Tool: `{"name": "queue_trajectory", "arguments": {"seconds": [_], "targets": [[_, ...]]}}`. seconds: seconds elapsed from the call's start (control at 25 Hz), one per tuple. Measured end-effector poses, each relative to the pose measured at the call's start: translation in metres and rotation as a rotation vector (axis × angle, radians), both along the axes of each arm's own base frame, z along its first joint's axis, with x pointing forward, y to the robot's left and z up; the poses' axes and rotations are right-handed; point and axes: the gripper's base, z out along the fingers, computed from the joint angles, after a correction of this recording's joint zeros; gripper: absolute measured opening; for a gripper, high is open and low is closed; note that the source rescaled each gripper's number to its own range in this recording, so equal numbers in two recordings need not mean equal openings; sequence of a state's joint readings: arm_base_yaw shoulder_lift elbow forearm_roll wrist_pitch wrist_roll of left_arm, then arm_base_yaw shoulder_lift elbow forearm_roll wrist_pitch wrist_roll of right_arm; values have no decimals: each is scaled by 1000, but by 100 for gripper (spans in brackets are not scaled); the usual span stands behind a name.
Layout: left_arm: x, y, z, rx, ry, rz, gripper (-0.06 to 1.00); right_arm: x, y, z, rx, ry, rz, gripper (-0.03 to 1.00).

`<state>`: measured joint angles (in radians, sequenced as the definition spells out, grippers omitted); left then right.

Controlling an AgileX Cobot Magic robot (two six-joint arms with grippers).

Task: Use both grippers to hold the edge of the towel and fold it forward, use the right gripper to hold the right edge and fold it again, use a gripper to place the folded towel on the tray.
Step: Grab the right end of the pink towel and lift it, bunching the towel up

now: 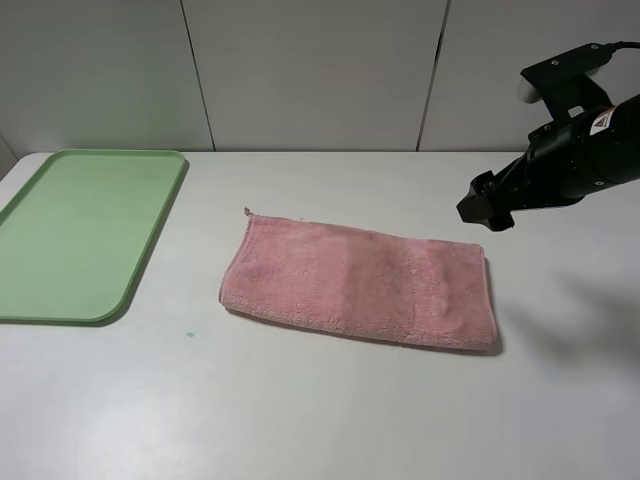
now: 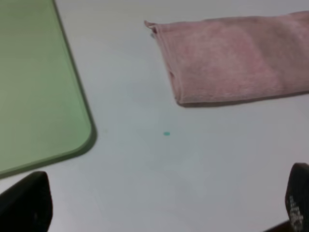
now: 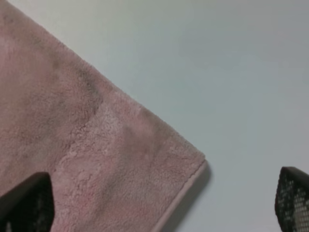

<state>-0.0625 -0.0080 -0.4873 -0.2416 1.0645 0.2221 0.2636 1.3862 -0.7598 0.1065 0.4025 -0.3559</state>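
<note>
The pink towel (image 1: 360, 285) lies folded once into a long strip at the middle of the white table; it also shows in the left wrist view (image 2: 231, 60) and the right wrist view (image 3: 72, 145). The green tray (image 1: 80, 230) sits at the far left, its corner in the left wrist view (image 2: 38, 87). My right gripper (image 1: 485, 208) hangs above the table just past the towel's far right corner, open and empty, its fingertips (image 3: 292, 198) wide apart. My left gripper (image 2: 166, 205) is out of the exterior high view; its fingertips (image 2: 26, 203) are wide apart over bare table in front of the tray and towel.
A small teal speck (image 1: 189, 334) marks the table between tray and towel. White wall panels (image 1: 310, 70) stand behind the table.
</note>
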Motion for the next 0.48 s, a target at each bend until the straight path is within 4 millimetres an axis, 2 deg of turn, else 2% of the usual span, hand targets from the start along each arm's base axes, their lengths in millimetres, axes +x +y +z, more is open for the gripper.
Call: {"name": "queue_trajectory", "arguments": {"seconds": [0.24,0.48], "targets": [[1,4,-1,61,-3,70,96,0,0,0,1,0,-1,100],[2,16,-2,68,15,226,96,1,0,0,3,-7,-2,100]]}}
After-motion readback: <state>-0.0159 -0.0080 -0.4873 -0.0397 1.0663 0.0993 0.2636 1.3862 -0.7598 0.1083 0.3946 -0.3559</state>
